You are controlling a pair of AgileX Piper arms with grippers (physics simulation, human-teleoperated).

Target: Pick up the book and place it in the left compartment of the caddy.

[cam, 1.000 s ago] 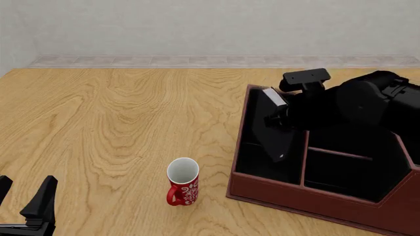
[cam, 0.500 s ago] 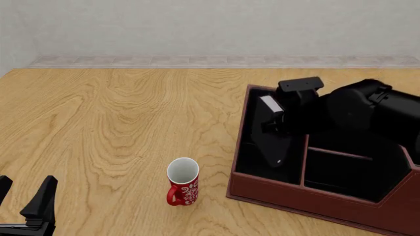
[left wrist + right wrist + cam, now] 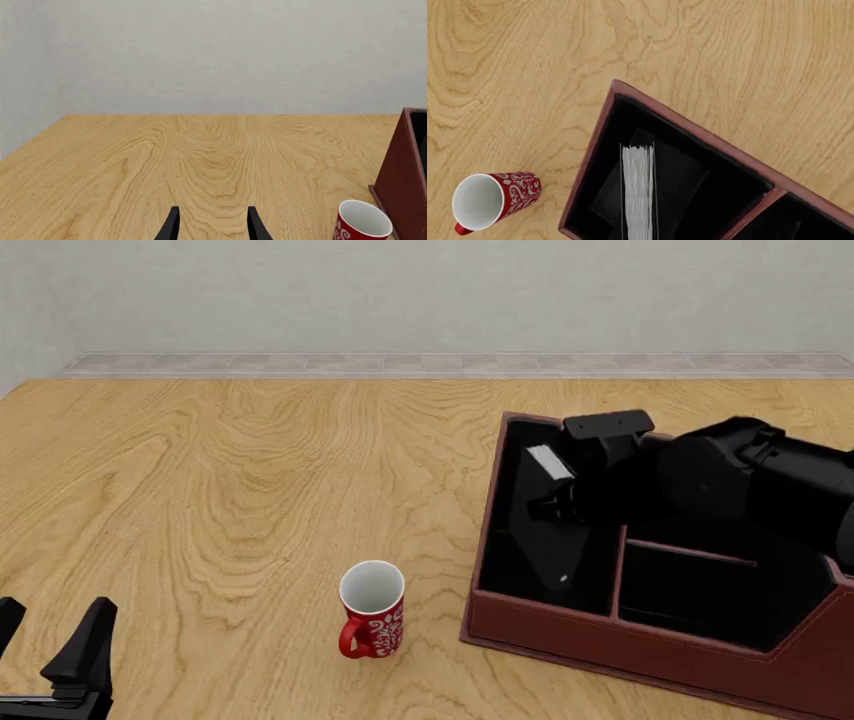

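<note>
Since a second ago your right gripper (image 3: 567, 505) has sunk lower, taking the book (image 3: 550, 530) deeper into the caddy (image 3: 641, 640). Left gripper (image 3: 54, 660), lower left of frame, sits idle with jaws spread. Mug (image 3: 371, 608) at center is untouched. Book is clamped upright in the right jaws, page edges (image 3: 638, 190) showing, inside the left compartment (image 3: 514, 560). Remaining, I'd say: lower fully, let go.

right arm (image 3: 747, 485): bulky, rounded, matte black, boxy black camera block on top
left gripper (image 3: 47, 655): two black wedge-shaped fingers
</note>
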